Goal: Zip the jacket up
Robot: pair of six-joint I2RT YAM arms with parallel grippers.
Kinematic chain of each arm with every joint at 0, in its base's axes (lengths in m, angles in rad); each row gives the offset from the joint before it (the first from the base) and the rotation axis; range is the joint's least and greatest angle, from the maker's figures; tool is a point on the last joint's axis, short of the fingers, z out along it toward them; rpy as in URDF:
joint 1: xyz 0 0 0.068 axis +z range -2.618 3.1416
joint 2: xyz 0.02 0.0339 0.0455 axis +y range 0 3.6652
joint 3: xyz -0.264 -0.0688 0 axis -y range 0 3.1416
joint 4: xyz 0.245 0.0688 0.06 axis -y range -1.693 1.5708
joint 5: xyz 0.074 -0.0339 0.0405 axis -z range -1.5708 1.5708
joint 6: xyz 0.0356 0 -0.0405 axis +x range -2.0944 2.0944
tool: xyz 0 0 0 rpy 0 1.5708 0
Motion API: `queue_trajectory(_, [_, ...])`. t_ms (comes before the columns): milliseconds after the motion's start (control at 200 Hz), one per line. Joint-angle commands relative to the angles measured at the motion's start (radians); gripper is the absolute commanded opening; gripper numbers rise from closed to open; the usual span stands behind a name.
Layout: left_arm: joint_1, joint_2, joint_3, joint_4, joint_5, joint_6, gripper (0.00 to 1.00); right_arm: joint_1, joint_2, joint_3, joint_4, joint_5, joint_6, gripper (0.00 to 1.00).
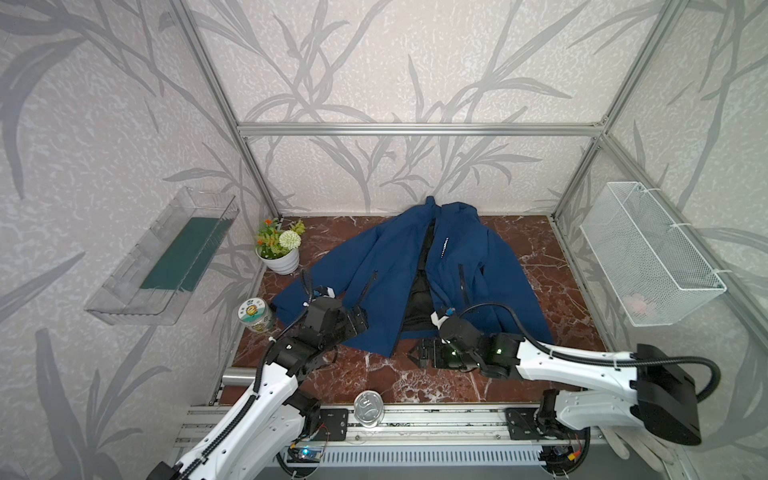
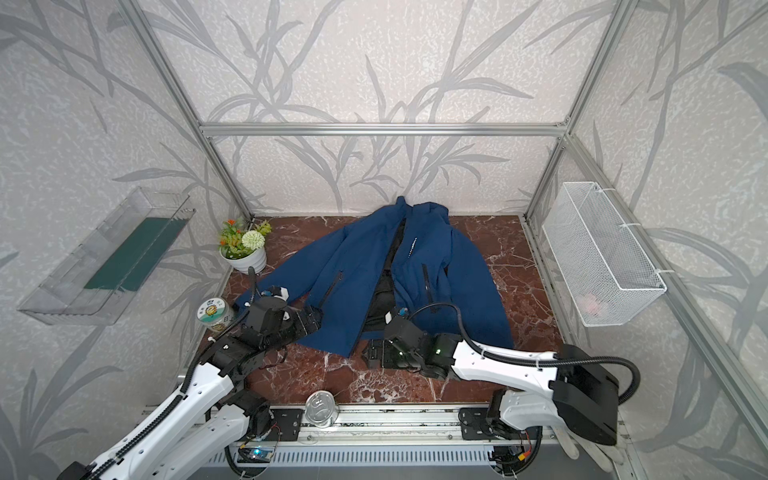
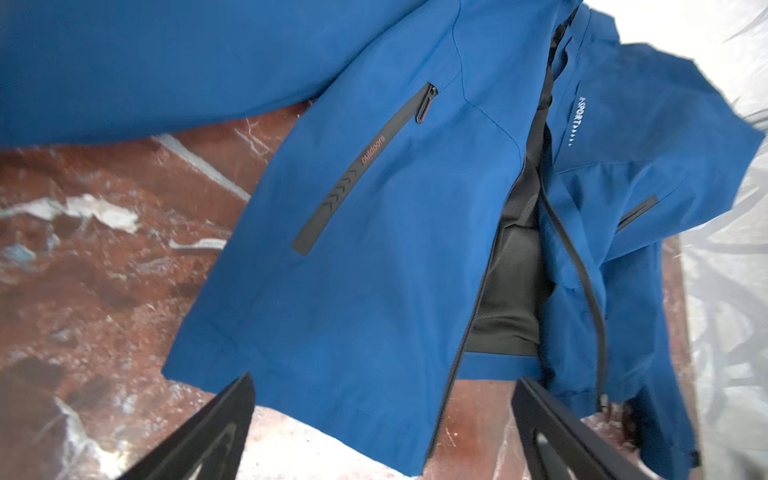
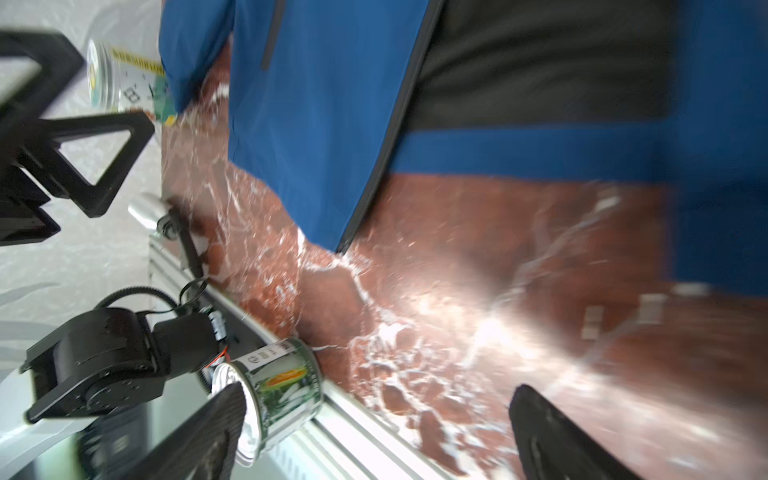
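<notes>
Smooth, matt navy cloth jacket (image 1: 390,282) with black mesh lining (image 3: 515,266), glossy red-brown marble-look counter (image 1: 415,376) catching glare, brushed metal frame rails (image 1: 415,129), white wire-mesh basket (image 1: 648,257), clear glossy plastic tray (image 1: 124,299), shiny metal-topped can (image 1: 368,406), ribbed white glazed pot (image 1: 280,264)

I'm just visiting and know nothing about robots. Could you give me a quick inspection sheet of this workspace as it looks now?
Surface: red-brown marbled tabletop, glossy.
Job's things: navy-blue jacket spread flat, front zipper open, black lining showing.
Clutter: white pot of artificial flowers; green-labelled can beside a sleeve; silver tin at the front edge.
Hands: left hand open over the jacket's hem; right hand open above bare tabletop; neither holds anything.
Cables: black ribbed cables loop over both wrists.
Surroundings: clear plastic tray, white wire basket, aluminium frame, leaf-patterned walls.
</notes>
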Motion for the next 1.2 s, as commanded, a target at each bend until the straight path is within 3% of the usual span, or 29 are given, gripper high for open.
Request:
queue_trajectory(0, [-0.006, -0.040, -0.042, -0.004, 0.034, -0.095, 0.99, 0.007, 0.110, -0.011, 0.280, -0.132, 0.119, 0.99])
queue_trajectory(140, [-0.007, -0.065, -0.087, 0.005, 0.060, -0.150, 0.99, 0.007, 0.231, 0.014, 0.399, -0.184, 0.139, 0.99])
queue_trajectory(515, [-0.010, -0.091, -0.144, 0.020, 0.127, -0.214, 0.99, -0.008, 0.448, 0.078, 0.620, -0.195, 0.192, 1.00])
queue_trajectory(860, [-0.015, -0.107, -0.156, 0.000, 0.166, -0.223, 0.99, -0.032, 0.500, 0.036, 0.784, -0.154, 0.203, 0.96])
queue_trajectory(1050, [-0.017, -0.118, -0.187, 0.055, 0.193, -0.247, 0.99, -0.042, 0.484, -0.007, 0.860, -0.141, 0.192, 0.87])
queue_trajectory(1195, [-0.022, -0.122, -0.188, 0.065, 0.206, -0.266, 0.99, -0.043, 0.463, -0.017, 0.855, -0.141, 0.182, 0.65])
